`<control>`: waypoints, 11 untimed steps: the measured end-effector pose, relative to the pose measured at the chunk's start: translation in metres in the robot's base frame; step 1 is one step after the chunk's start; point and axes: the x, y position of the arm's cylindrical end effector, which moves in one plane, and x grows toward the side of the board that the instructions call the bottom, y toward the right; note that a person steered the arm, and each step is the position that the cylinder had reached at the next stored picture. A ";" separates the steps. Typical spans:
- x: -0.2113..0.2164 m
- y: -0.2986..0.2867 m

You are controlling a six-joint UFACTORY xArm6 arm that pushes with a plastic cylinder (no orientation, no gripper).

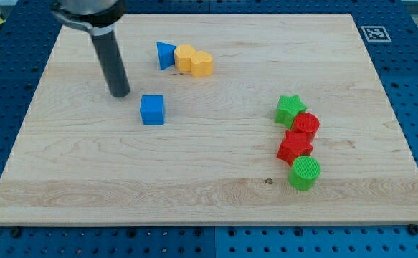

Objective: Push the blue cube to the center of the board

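The blue cube point(152, 110) sits on the wooden board point(209, 193), left of the board's middle. My tip point(120, 93) rests on the board just up and to the left of the cube, a short gap apart from it. The dark rod rises from the tip toward the view's top left.
A blue triangle point(165, 54), a yellow hexagon point(185, 58) and a yellow heart-like block point(202, 64) lie in a row near the top. At the right stand a green star point(290, 109), a red cylinder point(307, 126), a red star point(295, 147) and a green cylinder point(305, 173).
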 end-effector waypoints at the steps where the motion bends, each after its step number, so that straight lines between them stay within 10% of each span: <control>1: 0.009 0.003; 6: 0.082 0.071; 9: 0.004 0.116; 11: 0.053 0.099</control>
